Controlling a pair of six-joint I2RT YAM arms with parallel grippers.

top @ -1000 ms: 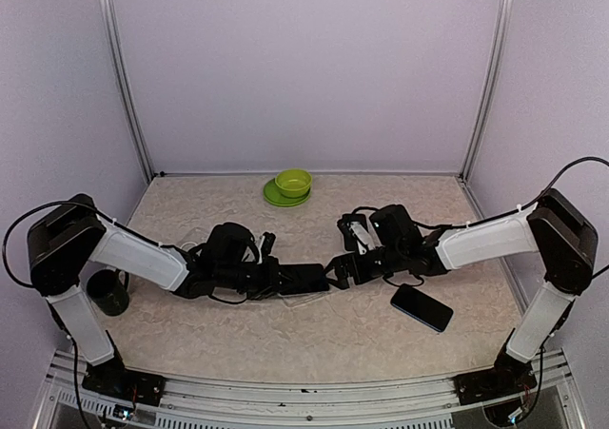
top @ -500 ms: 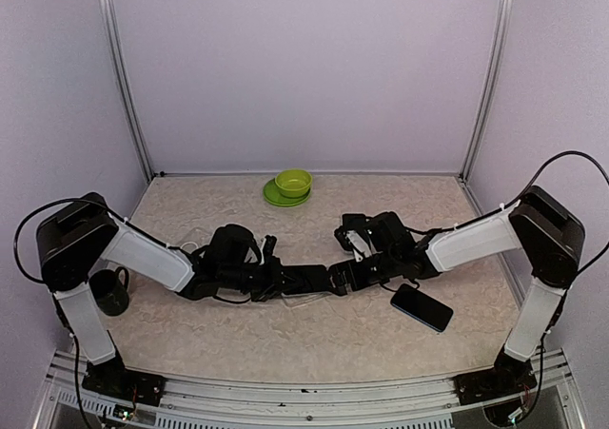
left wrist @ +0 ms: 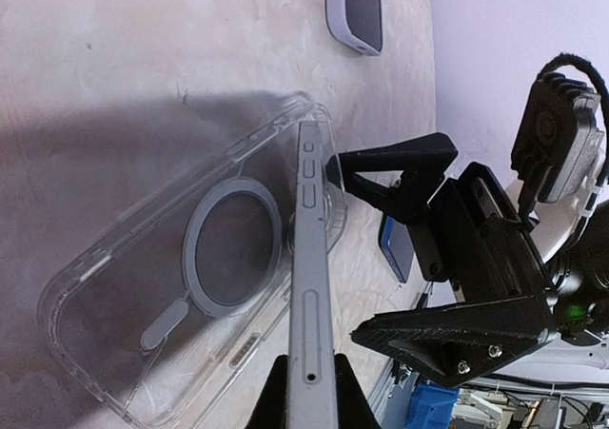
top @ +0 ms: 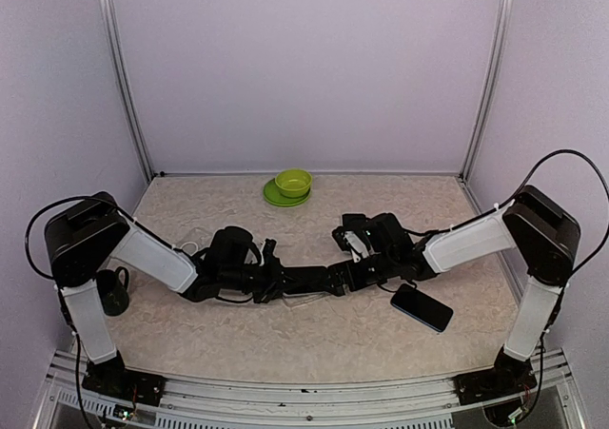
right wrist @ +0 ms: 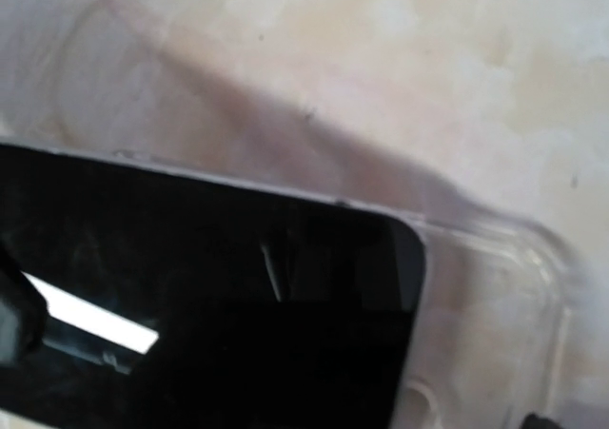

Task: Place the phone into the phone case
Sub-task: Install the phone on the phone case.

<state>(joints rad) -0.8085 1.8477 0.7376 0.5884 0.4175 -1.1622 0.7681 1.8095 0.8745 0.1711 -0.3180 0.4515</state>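
The phone [left wrist: 309,286] is held on its long edge over the clear phone case [left wrist: 190,286], which lies open side up on the table [top: 333,343]. In the left wrist view the phone runs from bottom centre up to the middle of the frame, where its far end meets the case's rim. The left gripper [left wrist: 306,391] is clamped tight on the phone's near end at the bottom edge of that frame.

The right gripper [left wrist: 347,250] stands with its jaws spread wide and holds nothing. It faces the phone from the right of the frame, with its upper finger tip just beside the phone's side; whether they touch cannot be told. In the right wrist view, the phone's dark screen fills the lower left and the case's clear corner shows at lower right.

Seen from above, the two arms meet at the centre of the table. A second phone [top: 422,307] lies flat at lower right, apart from both grippers. A green bowl [top: 293,180] sits on a green plate [top: 274,197] at the far edge, and a black mug [top: 112,291] stands at far left.
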